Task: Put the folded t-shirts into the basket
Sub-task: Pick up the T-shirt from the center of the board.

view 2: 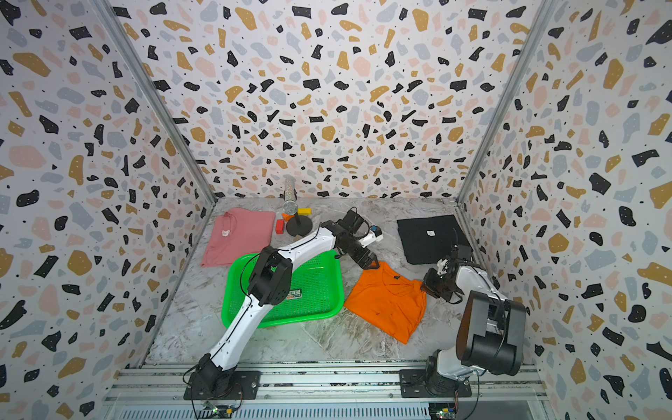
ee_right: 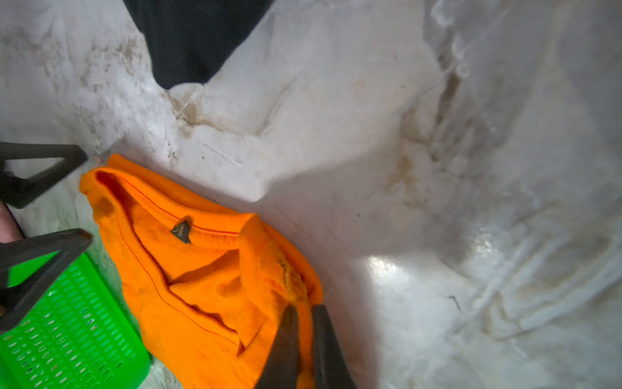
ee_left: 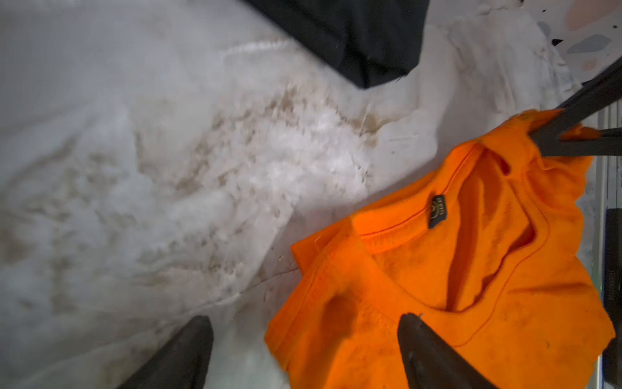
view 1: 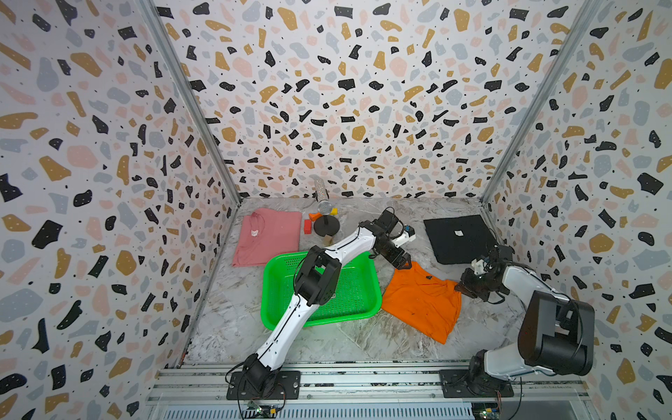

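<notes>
Right gripper (view 1: pixel 460 289) clamps an edge of the orange t-shirt (view 1: pixel 422 305), left gripper (view 1: pixel 403 262) hangs wide open astride its opposite corner, green basket (view 1: pixel 268 291) just beside that gripper, pink t-shirt (view 1: pixel 269 236) beyond it, black t-shirt (view 1: pixel 456 240) near the right gripper.

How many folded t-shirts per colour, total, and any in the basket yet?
pink t-shirt: 1
orange t-shirt: 1
black t-shirt: 1
Total: 3, none in the basket
</notes>
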You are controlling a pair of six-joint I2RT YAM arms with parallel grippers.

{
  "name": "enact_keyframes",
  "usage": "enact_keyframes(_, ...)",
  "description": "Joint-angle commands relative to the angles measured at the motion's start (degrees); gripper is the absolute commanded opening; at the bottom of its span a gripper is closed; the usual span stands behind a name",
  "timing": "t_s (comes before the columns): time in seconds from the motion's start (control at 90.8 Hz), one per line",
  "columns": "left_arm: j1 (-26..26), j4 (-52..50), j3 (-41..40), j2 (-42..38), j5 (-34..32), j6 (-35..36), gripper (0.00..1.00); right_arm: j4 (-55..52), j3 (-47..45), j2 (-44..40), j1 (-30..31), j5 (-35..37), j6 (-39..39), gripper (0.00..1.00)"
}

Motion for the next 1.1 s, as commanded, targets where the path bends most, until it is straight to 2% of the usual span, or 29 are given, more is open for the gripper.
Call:
enact_keyframes(0.0,-0.32,-5.41,5.30,0.16,0.37,-7.35,0.88,-1.96,1.59,-0.75,0.37,-1.91,-0.30,0.00)
enact_keyframes(0.099,-0.26,-5.32,3.68,1.81,2.31,-13.19,0.86,-1.64,1.33,-0.51,0.35,-2.74,0.31,0.00)
enact_keyframes(0.363,-0.02,-4.27,1.65,1.49,4.86,-17.21,0.71,-2.02,1.01,-0.84,0.36,-3.68,0.33,0.00)
enact_keyframes(0.573,-0.13,-6.62,0.38,3.43,13.61,-20.71,0.65,-1.85,0.85,-1.13,0.37,-4.64,0.19,0.00)
enact_keyframes(0.793,-0.05,-6.27,1.19,5.89,14.67,-22.04,0.63,-1.75,0.88,-0.69,0.33,-5.23,0.18,0.00)
enact_keyframes(0.936,0.08,-5.14,1.65,6.66,13.65,-23.15,0.54,-2.02,0.89,-1.11,0.37,-4.90,-0.08,0.00)
enact_keyframes(1.09,0.30,-2.37,1.66,7.19,12.71,-24.70,0.37,-1.75,0.76,-1.41,0.30,-4.96,0.23,0.00)
